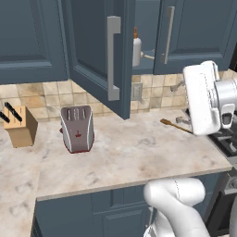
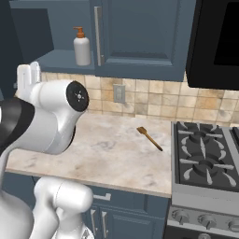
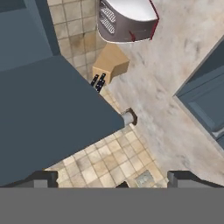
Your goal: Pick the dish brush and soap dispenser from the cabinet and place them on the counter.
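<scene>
Kitchen: blue cabinetry over a tan tiled backsplash, and the counter point(image 1: 139, 152) runs broad and beige-marbled across the left base view.
Far left: a wooden knife block point(image 1: 21, 126) sits on the stone, black handles sticking up.
Next along: a silver toaster point(image 1: 77, 128) stands upright near the knife block, slots on top.
Cabinet: the cabinet point(image 1: 99, 51) has its left door swung wide toward us, long silver bar handle running vertically; the right door is shut.
Soap dispenser: the soap dispenser point(image 2: 82, 46) stands upright on the shelf floor inside the opening, long axis vertical, orange pump on top with its nozzle to the left in the right base view, just beside the shut door's handle.
Dish brush: a pale stick point(image 1: 147, 56) pokes out beside the bottle in the left base view, slanting across the shelf, most of it hidden; I can't tell which way its head points.
Right of that: a darker orange-brown utensil point(image 2: 150, 138) lies flat on the counter, diagonal, flat head toward the wall, handle toward the stove point(image 2: 205, 163).
Gripper: the gripper point(image 3: 112, 180) looks down past the cabinet's underside onto tiles, knife block and toaster; fingertips point(image 3: 40, 179) stand spread wide, pinching nothing.
</scene>
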Robot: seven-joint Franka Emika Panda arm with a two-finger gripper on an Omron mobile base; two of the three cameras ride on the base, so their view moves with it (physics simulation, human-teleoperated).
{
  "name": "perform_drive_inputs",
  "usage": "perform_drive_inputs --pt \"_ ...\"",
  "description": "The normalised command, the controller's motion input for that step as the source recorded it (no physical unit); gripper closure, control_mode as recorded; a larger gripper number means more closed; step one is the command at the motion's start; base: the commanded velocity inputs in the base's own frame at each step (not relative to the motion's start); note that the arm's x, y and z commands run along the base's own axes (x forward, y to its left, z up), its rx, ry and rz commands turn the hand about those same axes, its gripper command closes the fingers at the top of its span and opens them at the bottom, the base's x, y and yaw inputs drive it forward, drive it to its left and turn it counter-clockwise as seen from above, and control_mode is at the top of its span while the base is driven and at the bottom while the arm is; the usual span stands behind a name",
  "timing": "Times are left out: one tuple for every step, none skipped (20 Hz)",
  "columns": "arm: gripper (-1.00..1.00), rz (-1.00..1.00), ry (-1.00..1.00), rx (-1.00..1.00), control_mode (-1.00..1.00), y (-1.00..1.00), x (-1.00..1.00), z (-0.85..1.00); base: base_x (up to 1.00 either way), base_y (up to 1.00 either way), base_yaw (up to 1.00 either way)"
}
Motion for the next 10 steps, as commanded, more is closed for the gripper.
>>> perform_drive_inputs --pt "-1.0 0.0 0.03 0.05 -1.0 0.09 0.12 0.28 0.0 0.0 0.0" --pt "-1.0 0.0 0.04 0.04 -1.0 0.08 0.14 0.25 0.0 0.0 0.0" --pt "-1.0 0.0 0.03 0.03 -1.0 0.07 0.21 0.18 0.0 0.0 0.0" --pt "-1.0 0.0 0.04 0.01 -1.0 0.08 0.26 0.13 0.0 0.0 0.0" --pt "-1.0 0.0 0.05 0.01 -1.0 0.04 0.31 0.05 0.0 0.0 0.0" --pt "-1.0 0.0 0.05 0.0 -1.0 0.0 0.3 0.03 0.0 0.0 0.0" --pt "-1.0 0.0 0.03 0.0 -1.0 0.0 0.22 0.0 0.0 0.0 0.0" --pt "-1.0 0.0 0.0 0.0 -1.0 0.01 0.12 -0.02 0.0 0.0 0.0" --pt "-1.0 0.01 0.0 0.0 -1.0 0.0 0.14 0.0 0.0 0.0 0.0" --pt "-1.0 0.0 0.0 0.0 -1.0 0.04 0.24 0.0 0.0 0.0 0.0"
